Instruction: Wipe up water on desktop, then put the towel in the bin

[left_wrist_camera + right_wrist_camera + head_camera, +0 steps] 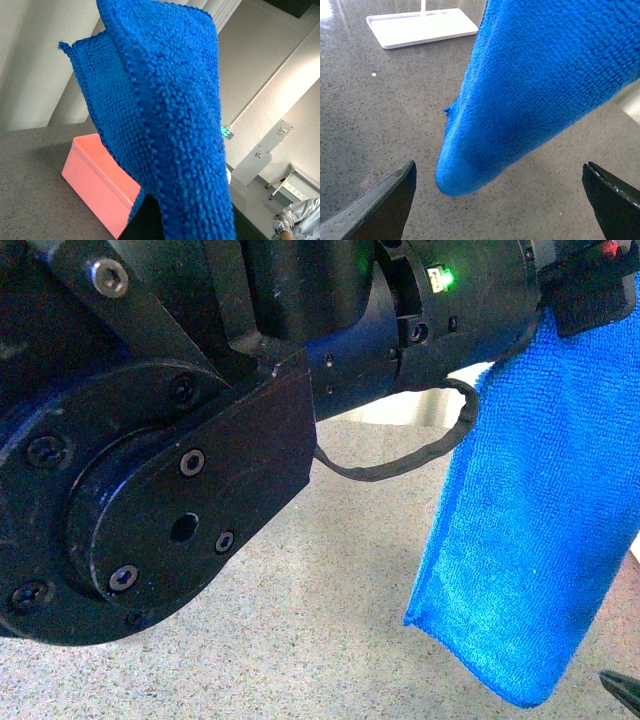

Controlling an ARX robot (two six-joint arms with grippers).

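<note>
The blue towel hangs folded from my left gripper, which is shut on its top edge high above the desktop. In the left wrist view the towel fills the middle and hides the jaws. The salmon-pink bin stands on the desktop behind and below the towel. In the right wrist view the towel's lower end hangs above the desktop, just ahead of my right gripper. That gripper is open and empty, with its fingers wide apart.
A flat white tray lies on the desktop beyond the towel. My left arm's black body and a cable loop fill the left of the front view. A dark tip shows at its lower right corner.
</note>
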